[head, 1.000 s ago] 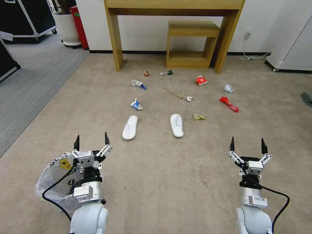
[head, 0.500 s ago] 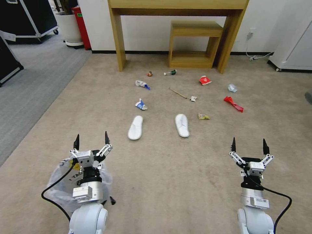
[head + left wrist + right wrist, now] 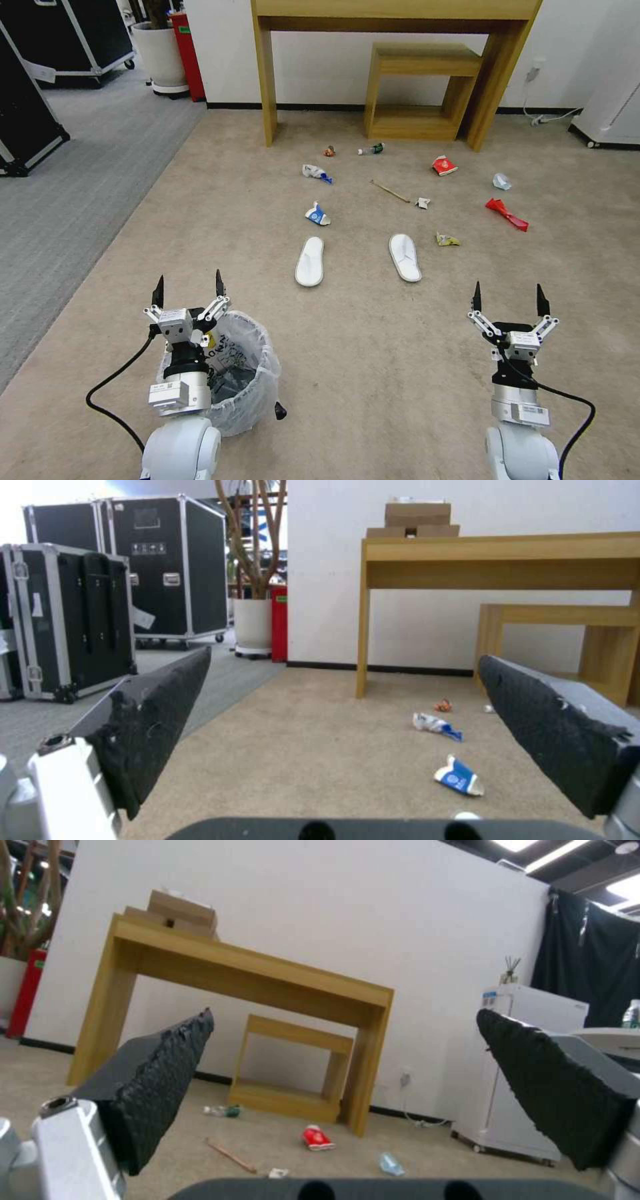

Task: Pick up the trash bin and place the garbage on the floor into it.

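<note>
Our left pincer [image 3: 187,288] hangs open and empty beyond the far-left rim of the bin [image 3: 257,373], which stands upright on the floor [image 3: 353,373] just right of our left arm. Our right pincer [image 3: 507,298] is open too, holding nothing, well apart over bare carpet. Ahead lie two slippers [image 3: 310,261], then blue-white wrappers [image 3: 317,214], a stick [image 3: 391,191], a bottle [image 3: 371,149] and red packets [image 3: 508,215] before the wooden surface [image 3: 400,13].
</note>
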{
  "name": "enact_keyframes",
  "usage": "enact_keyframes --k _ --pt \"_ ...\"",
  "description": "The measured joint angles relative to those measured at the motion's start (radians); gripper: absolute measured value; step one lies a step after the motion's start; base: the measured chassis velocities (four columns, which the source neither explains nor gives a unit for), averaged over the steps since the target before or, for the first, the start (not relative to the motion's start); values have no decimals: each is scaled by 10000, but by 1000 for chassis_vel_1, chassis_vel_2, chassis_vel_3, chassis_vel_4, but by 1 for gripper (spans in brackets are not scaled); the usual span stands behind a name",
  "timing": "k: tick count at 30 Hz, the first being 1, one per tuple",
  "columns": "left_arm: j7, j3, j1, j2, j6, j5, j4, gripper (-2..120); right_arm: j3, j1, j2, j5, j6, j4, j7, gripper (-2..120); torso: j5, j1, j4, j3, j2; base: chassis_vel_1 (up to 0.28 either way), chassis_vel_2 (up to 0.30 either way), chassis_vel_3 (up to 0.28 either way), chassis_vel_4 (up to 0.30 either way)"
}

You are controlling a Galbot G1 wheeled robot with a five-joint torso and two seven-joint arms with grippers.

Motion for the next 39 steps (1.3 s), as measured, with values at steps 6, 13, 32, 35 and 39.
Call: enact_keyframes --k 6,13,32,35,39 --pt "-26 14 -4 17 29 -123 40 100 21 22 12 -93 42 -6 -16 100 -3 0 0 0 0 -8 -10 8 6" --pt "-52 88 -5 3 77 -160 54 100 20 31 49 -180 137 -113 -16 100 -1 0 -1 0 0 0 0 0 0" --pt "-289 74 55 77 384 -424 -53 100 -21 104 52 -163 164 -109 -262 100 -5 0 2 0 -1 78 76 -73 -84" --pt "-428 -30 66 232 626 -569 -204 100 0 113 37 -119 163 -87 -287 100 -2 0 1 0 0 26 34 -14 -18" --pt "-693 -237 120 457 1010 -682 -353 100 38 154 5 -137 163 -144 -307 100 -2 0 -1 0 0 0 0 0 0"
